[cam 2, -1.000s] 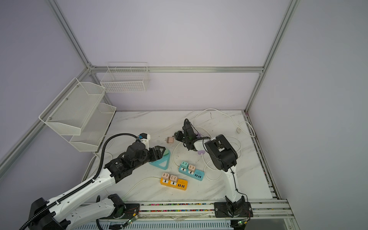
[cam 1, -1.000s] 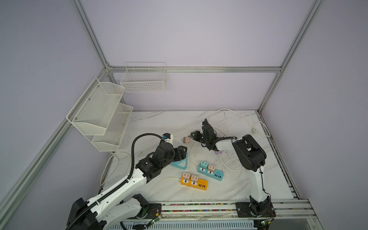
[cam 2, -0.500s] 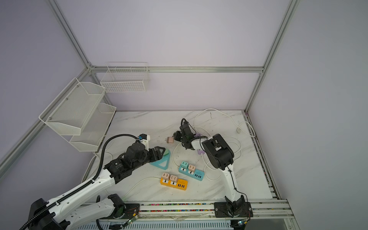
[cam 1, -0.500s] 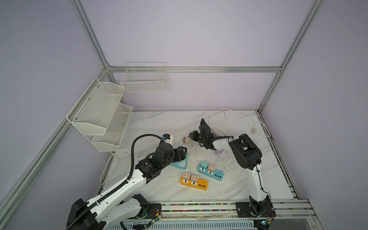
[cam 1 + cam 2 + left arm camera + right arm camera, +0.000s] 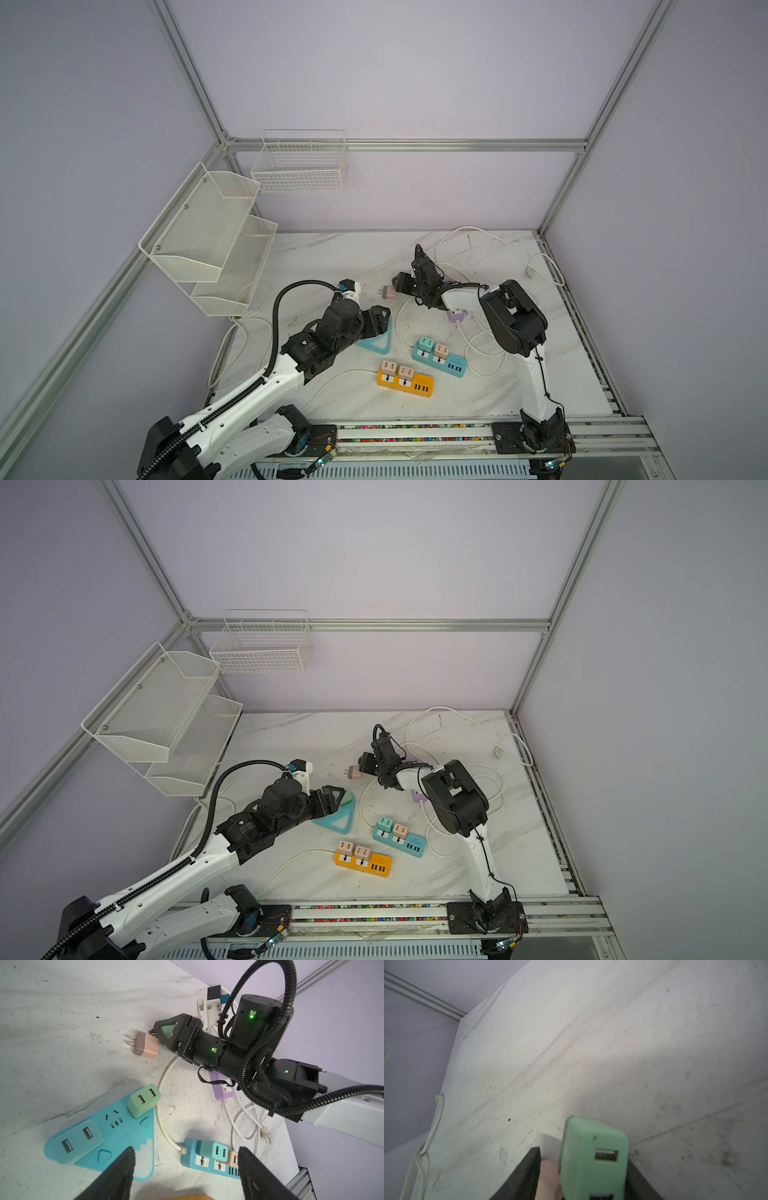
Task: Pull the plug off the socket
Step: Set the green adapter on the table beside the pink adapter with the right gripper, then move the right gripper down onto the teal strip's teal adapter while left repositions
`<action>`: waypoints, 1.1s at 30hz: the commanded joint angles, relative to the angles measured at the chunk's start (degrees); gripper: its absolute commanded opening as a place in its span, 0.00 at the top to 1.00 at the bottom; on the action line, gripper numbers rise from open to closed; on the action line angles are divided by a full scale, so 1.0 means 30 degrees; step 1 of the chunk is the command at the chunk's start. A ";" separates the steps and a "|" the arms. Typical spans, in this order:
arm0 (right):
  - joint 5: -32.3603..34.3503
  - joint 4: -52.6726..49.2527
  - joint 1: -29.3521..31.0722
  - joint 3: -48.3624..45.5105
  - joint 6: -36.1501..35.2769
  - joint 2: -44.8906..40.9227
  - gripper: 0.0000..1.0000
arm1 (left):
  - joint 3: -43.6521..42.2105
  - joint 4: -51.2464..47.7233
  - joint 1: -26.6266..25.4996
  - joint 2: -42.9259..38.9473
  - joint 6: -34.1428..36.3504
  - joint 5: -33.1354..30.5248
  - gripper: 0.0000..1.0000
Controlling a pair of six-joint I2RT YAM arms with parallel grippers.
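Right gripper (image 5: 154, 1030) has crept left and let go: the mint-green plug (image 5: 591, 1157), a rounded block with two ports, sits loose between parted jaws; left gripper (image 5: 186, 1150) gapes wide.

No word, brand or number is coming through legibly anywhere. The orange power strip (image 5: 405, 379) and the blue power strip (image 5: 440, 358) are each showing a faint line of print beside their USB ports in a top view, too small to read. On the triangular power strip (image 5: 124, 1138), the triangle buttons (image 5: 105, 1156) are carrying raised marks that cannot be made out. A tiny lit icon is glowing on the right arm's black housing (image 5: 255, 1022), unreadable.
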 commanded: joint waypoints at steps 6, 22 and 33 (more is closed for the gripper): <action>0.0489 -0.2105 0.0061 -0.0708 -0.1212 -0.3178 0.36 | -0.0585 0.0430 0.0081 -0.0210 -0.0637 0.0565 0.22; 0.1375 -0.8334 0.0487 -0.4022 -0.3673 -1.0319 0.36 | -0.0747 0.0500 -0.0858 -0.0798 -0.1533 0.0968 0.22; 0.4156 -1.3979 0.3114 -0.5858 -0.3912 -1.2915 0.34 | -0.1077 0.0849 -0.1984 -0.0601 -0.2127 -0.0393 0.24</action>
